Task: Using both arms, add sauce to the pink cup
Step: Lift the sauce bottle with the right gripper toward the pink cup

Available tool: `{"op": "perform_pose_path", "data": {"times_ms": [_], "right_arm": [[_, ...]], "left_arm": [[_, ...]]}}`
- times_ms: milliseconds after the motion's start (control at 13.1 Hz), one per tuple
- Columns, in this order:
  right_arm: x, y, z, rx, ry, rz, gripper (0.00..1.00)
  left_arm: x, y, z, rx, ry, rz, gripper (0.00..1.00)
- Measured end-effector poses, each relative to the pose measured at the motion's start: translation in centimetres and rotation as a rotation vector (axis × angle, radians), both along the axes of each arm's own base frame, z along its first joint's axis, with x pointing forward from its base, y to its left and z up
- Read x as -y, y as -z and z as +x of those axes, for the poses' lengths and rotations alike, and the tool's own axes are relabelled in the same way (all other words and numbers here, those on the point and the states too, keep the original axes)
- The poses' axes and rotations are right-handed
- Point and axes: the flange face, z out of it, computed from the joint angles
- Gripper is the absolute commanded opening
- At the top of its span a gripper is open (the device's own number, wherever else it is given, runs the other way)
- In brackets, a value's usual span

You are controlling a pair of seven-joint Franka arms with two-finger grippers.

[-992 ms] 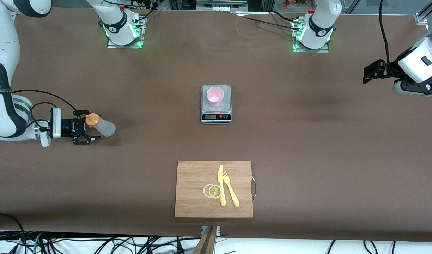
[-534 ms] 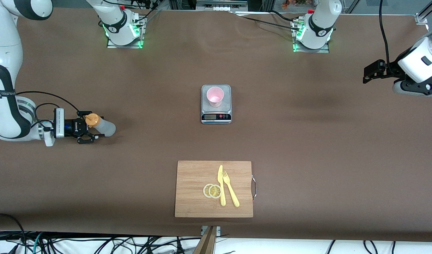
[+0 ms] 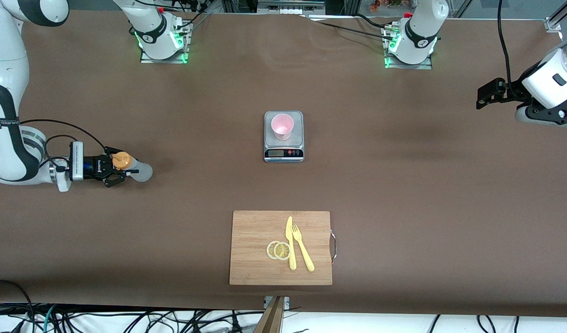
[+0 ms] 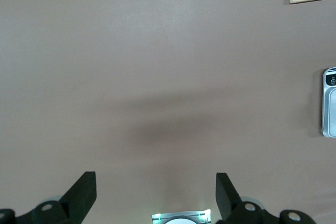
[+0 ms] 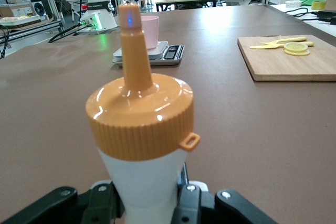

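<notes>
The sauce bottle (image 3: 136, 169), whitish with an orange nozzle cap, stands on the table toward the right arm's end. My right gripper (image 3: 121, 169) is shut on its body just under the cap. In the right wrist view the sauce bottle (image 5: 142, 129) fills the middle, with my right gripper (image 5: 149, 205) pressed against both of its sides. The pink cup (image 3: 282, 126) stands upright on a grey scale (image 3: 283, 154) at mid-table, and the pink cup (image 5: 150, 31) shows past the nozzle. My left gripper (image 4: 155, 182) hangs open and holds nothing over bare table at the left arm's end (image 3: 486, 95).
A wooden cutting board (image 3: 255, 249) lies nearer to the front camera than the scale. It carries two lemon slices (image 3: 278, 250), a yellow knife (image 3: 290, 243) and a yellow fork (image 3: 302, 247). Brown table surface lies between the bottle and the scale.
My right gripper's fingers have closed from wide open onto the sauce bottle, and its cap has shifted slightly. The left arm has not moved.
</notes>
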Motion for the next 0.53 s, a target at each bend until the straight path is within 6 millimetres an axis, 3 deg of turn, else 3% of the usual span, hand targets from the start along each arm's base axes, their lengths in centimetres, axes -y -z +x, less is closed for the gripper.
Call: {"op": "perform_pose_path", "data": {"times_ms": [229, 534], "right_arm": [[-0.7, -1.6, 1.0, 0.0, -0.018, -0.077, 0.32], [-5.2, -5.7, 3.4, -0.079, 0.008, -0.195, 0.33]], "left_arm": [[0.0, 0.0, 0.0, 0.0, 0.0, 0.0, 1.0], [0.0, 0.0, 0.0, -0.001, 0.0, 0.0, 1.0]]}}
